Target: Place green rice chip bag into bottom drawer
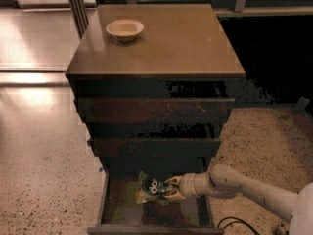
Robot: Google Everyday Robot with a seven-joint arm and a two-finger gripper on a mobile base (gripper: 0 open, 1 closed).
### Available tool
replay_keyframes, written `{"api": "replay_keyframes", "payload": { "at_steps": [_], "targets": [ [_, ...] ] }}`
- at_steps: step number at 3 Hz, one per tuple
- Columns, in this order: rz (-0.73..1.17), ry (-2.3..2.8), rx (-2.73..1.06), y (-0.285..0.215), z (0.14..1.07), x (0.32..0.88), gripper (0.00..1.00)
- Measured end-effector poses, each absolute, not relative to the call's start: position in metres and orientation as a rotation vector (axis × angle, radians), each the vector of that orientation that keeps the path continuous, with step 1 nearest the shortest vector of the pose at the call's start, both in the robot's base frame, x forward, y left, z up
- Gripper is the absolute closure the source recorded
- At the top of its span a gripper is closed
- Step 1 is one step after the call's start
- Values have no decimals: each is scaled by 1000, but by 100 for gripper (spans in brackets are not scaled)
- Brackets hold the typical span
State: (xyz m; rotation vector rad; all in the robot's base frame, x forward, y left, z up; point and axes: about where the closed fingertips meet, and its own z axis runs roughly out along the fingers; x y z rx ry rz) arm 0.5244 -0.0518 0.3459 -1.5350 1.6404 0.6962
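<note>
The green rice chip bag (150,187), with a dark round patch and orange-yellow edges, is inside the open bottom drawer (122,210), above its greenish-grey floor. My gripper (172,187) reaches in from the right on a white arm and is shut on the bag's right side. The bag is held on its side, near the drawer's middle. Whether its lower edge touches the floor I cannot tell.
The dark brown cabinet (161,48) carries a round beige bowl (124,29) on its top at the back left. Two shallower drawers (154,111) stand slightly pulled out above the bottom one. A black cable (234,224) lies on the speckled floor at the right.
</note>
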Motion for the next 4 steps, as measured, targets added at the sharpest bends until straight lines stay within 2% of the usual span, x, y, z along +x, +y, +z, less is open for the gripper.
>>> {"api": "replay_keyframes", "payload": {
  "at_steps": [3,4],
  "targets": [
    [681,1832,-1584,-30,174,544,100],
    [678,1836,-1584,-29,170,546,100]
  ]
}}
